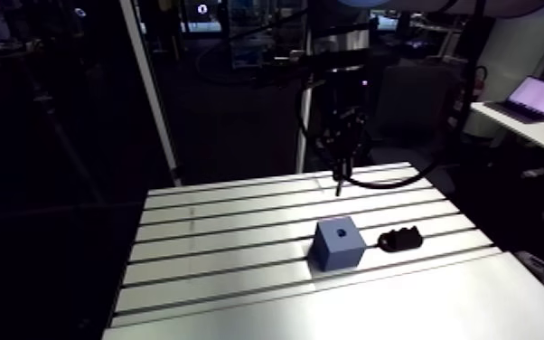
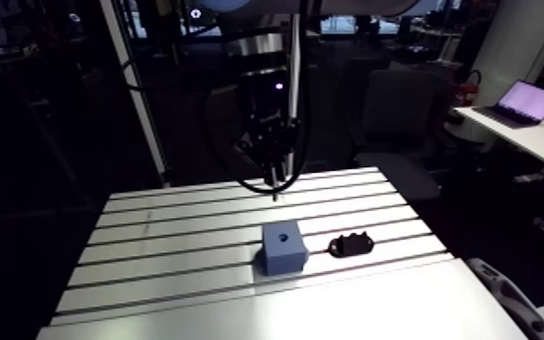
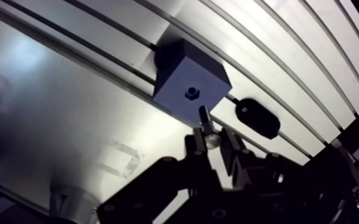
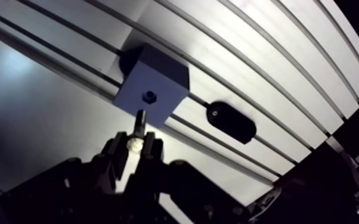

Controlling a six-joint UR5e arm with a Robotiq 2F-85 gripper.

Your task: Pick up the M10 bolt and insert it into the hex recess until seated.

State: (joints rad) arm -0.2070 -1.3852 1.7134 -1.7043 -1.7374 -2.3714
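bolt held in the air, clear of the block

the blue block stands well in from every worktop edge, with bare slotted surface around it. a black part lies near it, not touching. the m10 bolt hangs above the far slots, beyond the block, with its long axis upright, shank down and head uppermost. the gripper is closed narrow on the bolt head. the hex recess faces up in the block's top face.

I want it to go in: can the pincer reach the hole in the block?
Probably yes: the pincer, shut on the bolt, hangs near the block, whose top hole is uncovered.
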